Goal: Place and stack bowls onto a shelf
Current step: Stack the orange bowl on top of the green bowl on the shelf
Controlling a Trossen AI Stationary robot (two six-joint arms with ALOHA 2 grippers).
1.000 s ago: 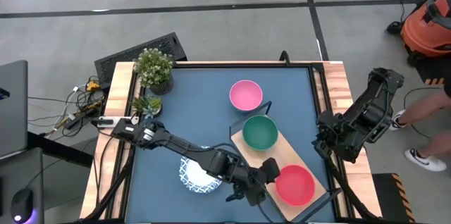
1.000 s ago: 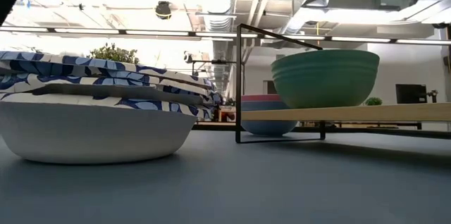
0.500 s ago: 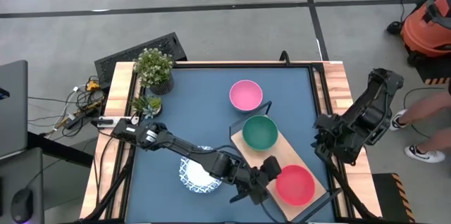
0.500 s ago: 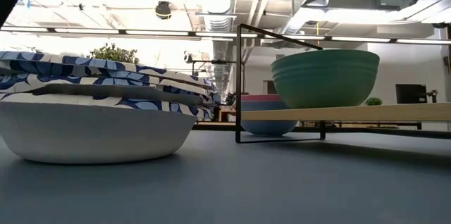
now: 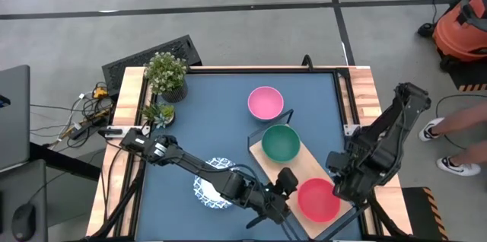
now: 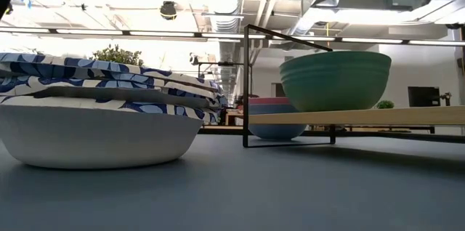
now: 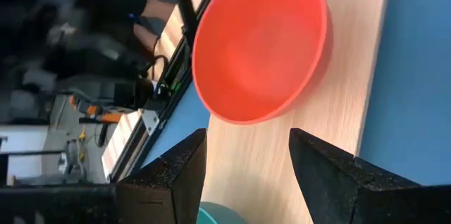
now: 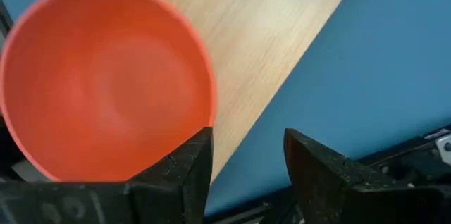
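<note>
Two potted plants [image 5: 165,74] at the far left corner of the blue desk [image 5: 221,120], one large, one small just nearer along the left edge. Cables and a dark keyboard-like slab off the desk beyond that corner. Left gripper [image 5: 283,189] reached across to the near middle, fingers [image 7: 173,178] spread, nothing between them, just beside the red bowl [image 5: 318,199]. Its arm passes over the blue-and-white patterned bowls [image 5: 213,187], partly hiding them near the near edge; low view shows them as a stack [image 6: 102,115], cut off at the side. Pink bowl [image 5: 265,103] stacked on a blue one on the desk toward the far edge, centre. Shelf [image 5: 304,173] lies diagonally from desk centre to the near right corner; green bowl [image 5: 281,142] on its far end by the black wire frame [image 6: 247,86], red bowl on its near end. Low view: pink bowl's rim shows above the shelf board, partly hidden by the green bowl. Right gripper [image 5: 342,181] at the shelf's right side, close to the red bowl, fingers [image 8: 180,175] apart and empty. Orange vacuum-like unit and a person's shoes on the floor right of the desk, cut off. No readable writing
</note>
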